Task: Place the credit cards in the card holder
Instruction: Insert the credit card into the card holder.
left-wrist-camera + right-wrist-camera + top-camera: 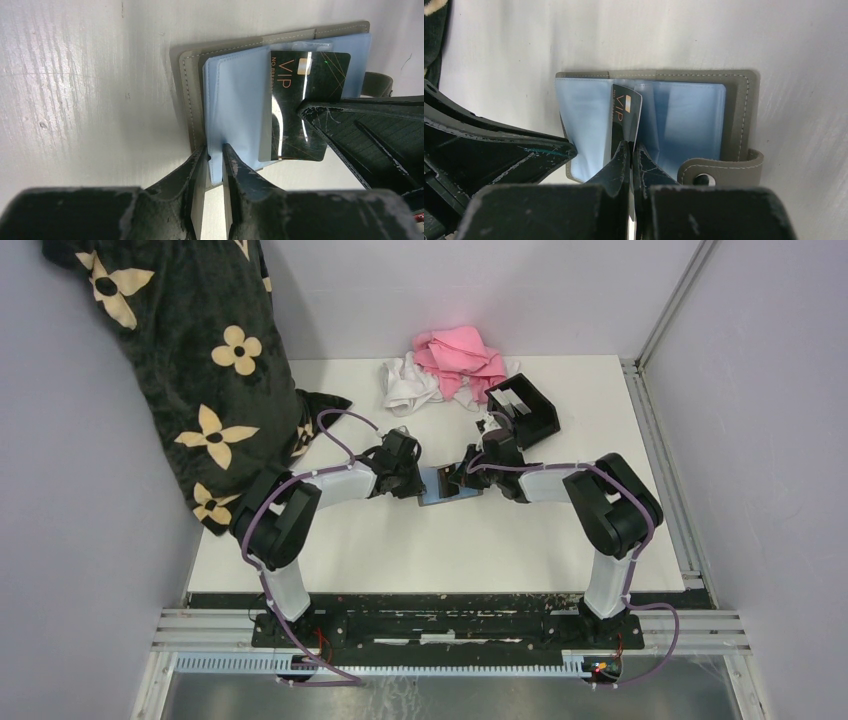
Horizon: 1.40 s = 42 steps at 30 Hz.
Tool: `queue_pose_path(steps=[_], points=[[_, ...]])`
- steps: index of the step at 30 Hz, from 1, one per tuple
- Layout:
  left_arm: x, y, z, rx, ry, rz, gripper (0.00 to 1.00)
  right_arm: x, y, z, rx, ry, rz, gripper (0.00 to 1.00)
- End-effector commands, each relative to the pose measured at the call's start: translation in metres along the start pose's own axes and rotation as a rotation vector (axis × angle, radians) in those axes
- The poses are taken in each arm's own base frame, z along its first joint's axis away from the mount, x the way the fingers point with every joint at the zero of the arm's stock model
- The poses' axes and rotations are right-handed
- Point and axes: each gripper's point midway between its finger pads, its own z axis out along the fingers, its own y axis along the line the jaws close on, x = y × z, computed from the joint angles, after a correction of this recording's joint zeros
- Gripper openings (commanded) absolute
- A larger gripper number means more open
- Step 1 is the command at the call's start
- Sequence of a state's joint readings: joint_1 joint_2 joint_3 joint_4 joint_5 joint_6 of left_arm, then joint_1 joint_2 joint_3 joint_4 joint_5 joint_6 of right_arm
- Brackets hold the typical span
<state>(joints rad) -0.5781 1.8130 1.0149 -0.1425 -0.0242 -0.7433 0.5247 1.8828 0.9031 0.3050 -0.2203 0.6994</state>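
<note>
A flat grey stitched folding wallet [447, 487] lies open mid-counter [400, 560], with bare white surface free on its near side. Beyond it to the right, apart from it, sits the rigid black plastic open-topped box. The left gripper [214, 150], jaws narrow, pinches the edge of the wallet's glossy light blue plastic sleeve [235, 100]. The right gripper [630, 146], jaws pressed nearly together, pinches a shiny black VIP-lettered credit card [621, 112] raised among the wallet's sleeves.
</note>
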Motion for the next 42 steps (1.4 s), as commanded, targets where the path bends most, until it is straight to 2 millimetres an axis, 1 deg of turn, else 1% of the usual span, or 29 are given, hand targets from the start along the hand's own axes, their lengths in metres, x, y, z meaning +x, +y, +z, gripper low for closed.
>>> queue_pose_path(steps=[1, 5, 12, 17, 21, 26, 34, 38, 42], points=[[0.007, 0.085, 0.024, -0.293, -0.037, -0.024, 0.28, 0.112, -0.056, -0.015, 0.187, 0.385, -0.018, 0.01], [0.007, 0.086, 0.025, -0.294, -0.031, -0.033, 0.29, 0.11, -0.055, -0.01, 0.19, 0.396, -0.019, 0.01], [0.011, 0.092, 0.025, -0.304, -0.017, -0.037, 0.29, 0.119, -0.065, -0.002, 0.213, 0.433, -0.012, 0.01], [0.011, 0.096, 0.024, -0.314, -0.011, -0.048, 0.29, 0.122, -0.07, -0.006, 0.235, 0.441, -0.023, 0.01], [0.013, 0.099, 0.026, -0.319, 0.0, -0.063, 0.31, 0.124, -0.072, -0.011, 0.24, 0.447, -0.032, 0.01], [0.013, 0.102, 0.029, -0.327, 0.011, -0.077, 0.34, 0.125, -0.07, -0.016, 0.229, 0.469, -0.05, 0.01], [0.013, 0.107, 0.032, -0.322, 0.023, -0.098, 0.33, 0.118, -0.067, -0.03, 0.194, 0.488, -0.053, 0.01], [0.015, 0.108, 0.035, -0.318, 0.036, -0.099, 0.31, 0.113, -0.062, -0.029, 0.174, 0.505, -0.056, 0.01], [0.018, 0.108, 0.038, -0.311, 0.049, -0.096, 0.3, 0.109, -0.058, -0.022, 0.158, 0.502, -0.041, 0.01]])
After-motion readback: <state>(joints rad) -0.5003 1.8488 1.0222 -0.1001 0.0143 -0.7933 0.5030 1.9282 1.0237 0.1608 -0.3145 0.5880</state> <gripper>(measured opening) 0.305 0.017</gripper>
